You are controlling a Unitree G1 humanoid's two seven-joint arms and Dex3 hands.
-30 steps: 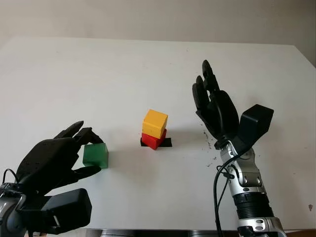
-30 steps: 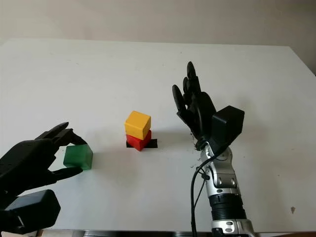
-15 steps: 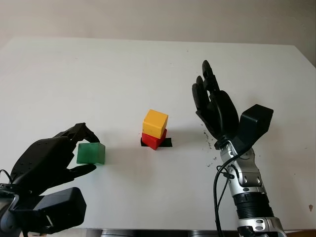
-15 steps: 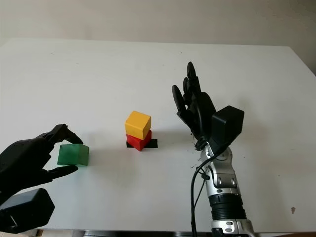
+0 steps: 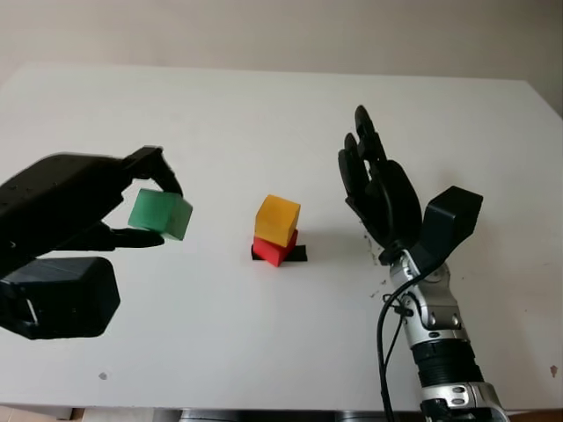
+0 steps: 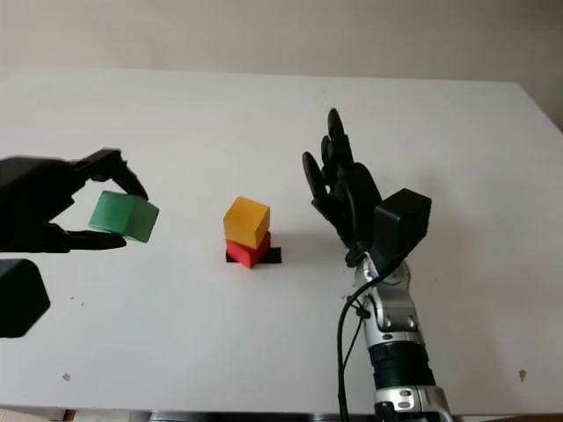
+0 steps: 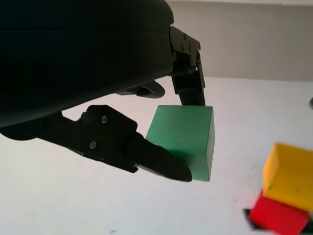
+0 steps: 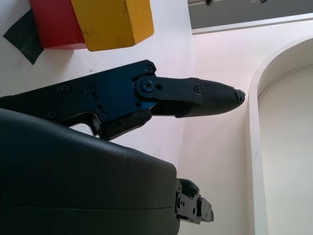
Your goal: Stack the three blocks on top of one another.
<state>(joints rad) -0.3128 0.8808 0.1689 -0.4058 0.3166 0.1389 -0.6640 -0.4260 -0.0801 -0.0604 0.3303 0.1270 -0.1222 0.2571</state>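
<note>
My left hand (image 5: 148, 207) is shut on the green block (image 5: 160, 214), holding it in the air left of the stack; the same block (image 7: 185, 139) sits between two fingers in the left wrist view. A yellow block (image 5: 277, 220) sits on a red block (image 5: 274, 249), which stands on a black patch (image 5: 296, 253) at the table's middle. The stack also appears as the yellow block (image 8: 112, 22) on the red block (image 8: 56, 24) in the right wrist view. My right hand (image 5: 374, 185) is open, upright just right of the stack, apart from it.
The white table (image 5: 264, 114) spreads wide around the stack. Small dark specks (image 5: 376, 264) mark the surface beside my right hand. The table's front edge runs along the bottom of the head views.
My left hand has lifted the green block off the table and carried it upward. The right hand and the yellow-on-red stack have stayed put.
</note>
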